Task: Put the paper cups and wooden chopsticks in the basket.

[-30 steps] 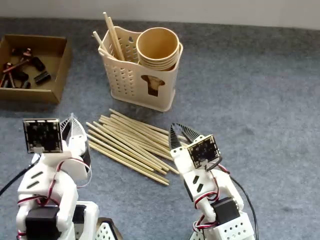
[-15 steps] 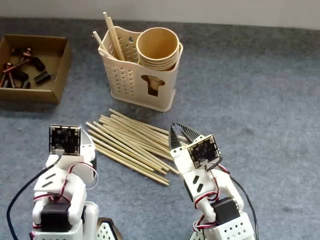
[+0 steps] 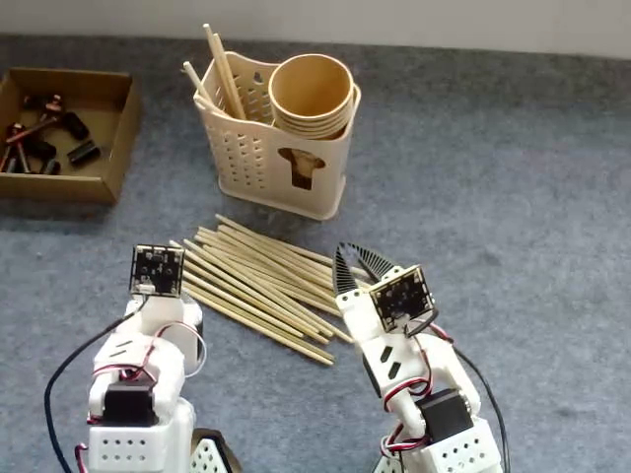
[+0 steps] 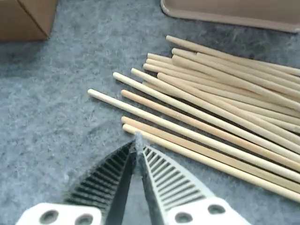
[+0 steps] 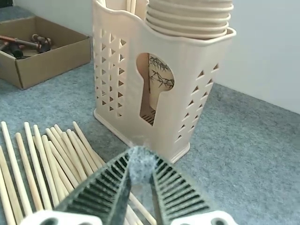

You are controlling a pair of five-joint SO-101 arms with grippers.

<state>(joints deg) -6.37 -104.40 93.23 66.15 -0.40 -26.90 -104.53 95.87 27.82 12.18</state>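
Two tools clenched, empty — left tool (image 4: 137, 139) beside chopsticks (image 4: 211, 117), right tool (image 5: 139, 158) facing basket (image 5: 199, 98).

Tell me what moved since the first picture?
The left arm's claw moved down toward the pile of loose wooden chopsticks; it's shut by the stick ends. Nothing was grabbed or dropped. The right claw, the cream plastic basket and its stacked paper cups stayed put.
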